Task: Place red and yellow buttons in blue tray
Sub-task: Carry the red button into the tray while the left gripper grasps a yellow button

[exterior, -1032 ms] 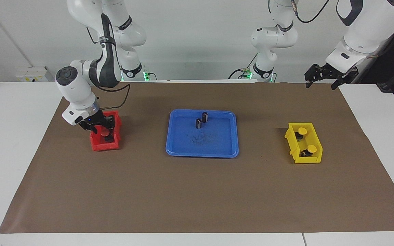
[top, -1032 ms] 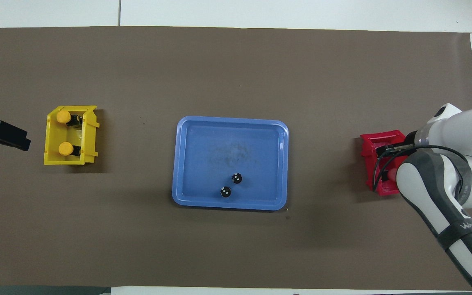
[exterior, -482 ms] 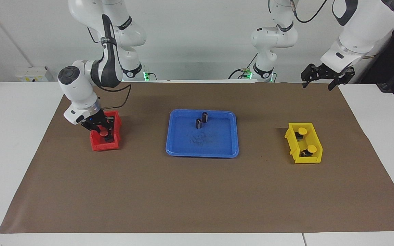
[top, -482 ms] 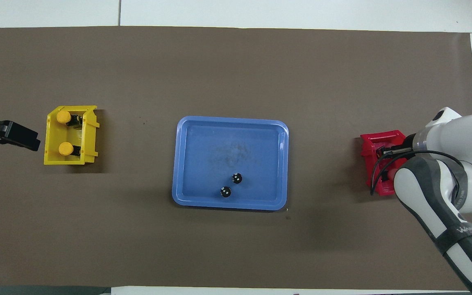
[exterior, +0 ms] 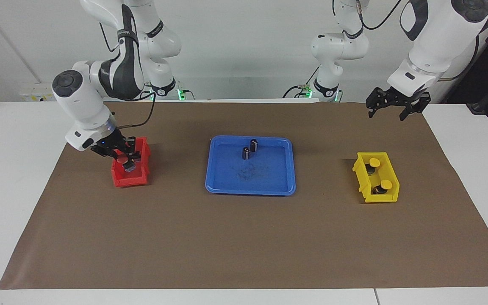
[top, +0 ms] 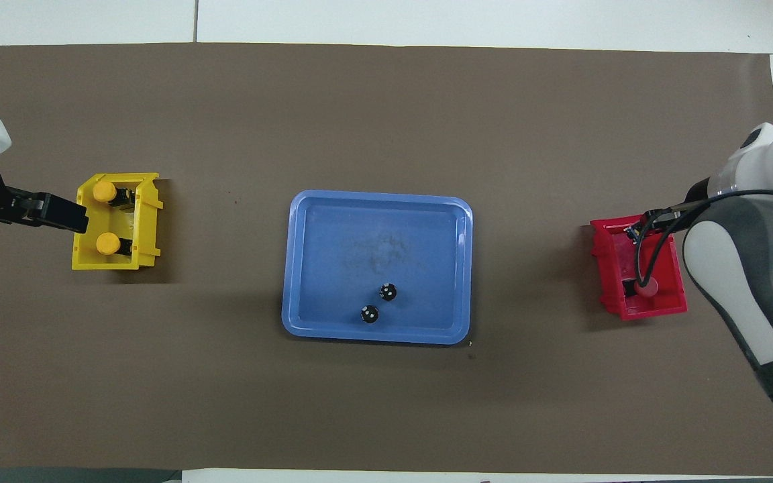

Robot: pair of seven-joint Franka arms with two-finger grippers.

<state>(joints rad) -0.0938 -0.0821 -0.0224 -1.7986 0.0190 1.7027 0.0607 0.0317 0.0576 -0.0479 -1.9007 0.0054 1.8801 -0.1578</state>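
Right end effector (exterior: 124, 160) apparently grips a red button (exterior: 122, 160) above the red bin (exterior: 130, 178).

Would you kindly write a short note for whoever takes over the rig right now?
Right pincer: shut on a red button, just above the red bin.
Left pincer: open, in the air by the yellow bin.
Yellow buttons: both in the yellow bin.
Blue tray: holds only two black cylinders.
Done: no button in the tray.
Left: carry the held red button over, then the other red and both yellow.
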